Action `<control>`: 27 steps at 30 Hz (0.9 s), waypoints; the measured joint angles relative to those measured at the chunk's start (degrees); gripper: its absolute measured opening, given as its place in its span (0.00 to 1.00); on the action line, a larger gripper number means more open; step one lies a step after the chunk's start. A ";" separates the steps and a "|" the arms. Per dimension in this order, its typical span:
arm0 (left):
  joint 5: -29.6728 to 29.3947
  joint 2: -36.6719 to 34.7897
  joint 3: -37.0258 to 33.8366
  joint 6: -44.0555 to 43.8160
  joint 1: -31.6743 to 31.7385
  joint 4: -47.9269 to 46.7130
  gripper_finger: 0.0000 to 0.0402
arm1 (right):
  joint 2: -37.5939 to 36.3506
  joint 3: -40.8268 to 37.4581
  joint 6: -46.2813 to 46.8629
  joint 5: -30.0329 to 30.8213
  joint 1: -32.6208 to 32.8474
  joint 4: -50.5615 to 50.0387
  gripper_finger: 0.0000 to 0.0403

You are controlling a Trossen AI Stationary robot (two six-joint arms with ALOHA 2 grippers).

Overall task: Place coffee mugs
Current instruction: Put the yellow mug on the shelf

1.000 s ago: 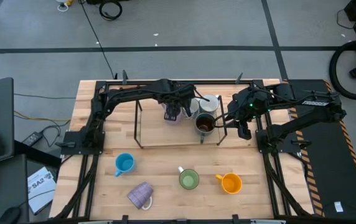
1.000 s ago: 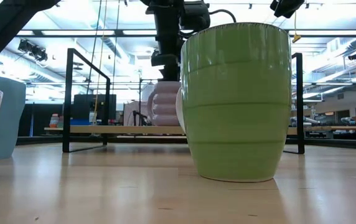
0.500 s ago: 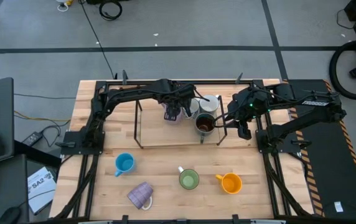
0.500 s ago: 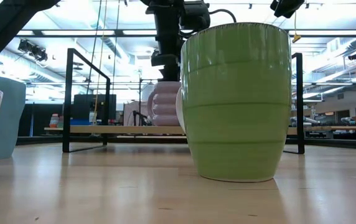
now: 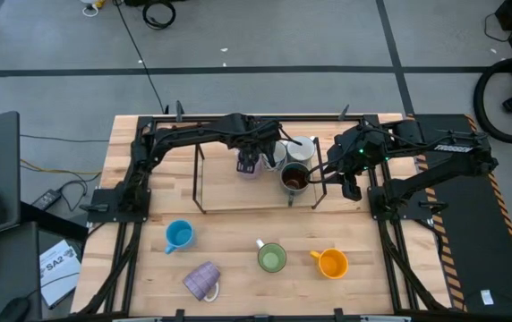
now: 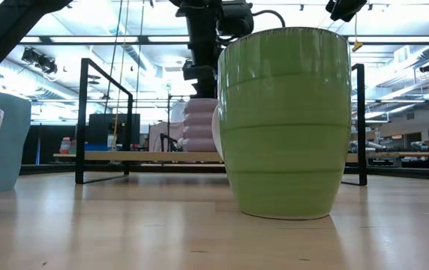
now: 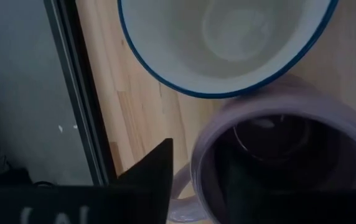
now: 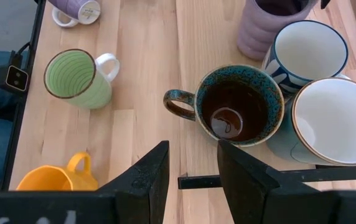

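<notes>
Nearest the front edge of the wooden table [image 5: 229, 268] lies a lilac mug on its side [image 5: 202, 281], and just beyond it three mugs stand in a loose row: the bright blue mug [image 5: 178, 235] to the left, the green mug [image 5: 271, 258] in the middle with its white handle turned toward the blue one, and the orange mug [image 5: 331, 263] to the right. In the low view the green mug fills the centre of the picture, with the blue one at the left edge and a sliver of the orange one at the right. Farther back stands a black wire frame [image 5: 200, 179], and inside it four mugs are crowded together: the dark glazed mug [image 8: 240, 104] toward the front, the pale teal mug [image 8: 333, 121] touching it, the white mug with a blue rim [image 8: 307, 51] to their left, and a second ribbed lilac mug [image 6: 202, 126] upright beside the white one. The left gripper [image 5: 248, 162] hangs directly above this upright lilac mug, one finger [image 7: 150, 171] outside its wall; it is opening to let go. The right gripper [image 5: 351, 189] waits just outside the frame's right side, its fingers [image 8: 150, 174] parted and empty.
</notes>
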 joint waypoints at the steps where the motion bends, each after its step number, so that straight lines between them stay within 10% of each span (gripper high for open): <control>1: 0.00 0.00 0.00 0.00 0.00 -0.02 0.34 | 0.00 0.00 0.00 0.00 0.00 -0.01 0.35; 27: 0.54 -3.95 3.34 -2.20 -2.94 -0.84 0.42 | 0.02 0.00 0.00 0.00 0.00 0.01 0.35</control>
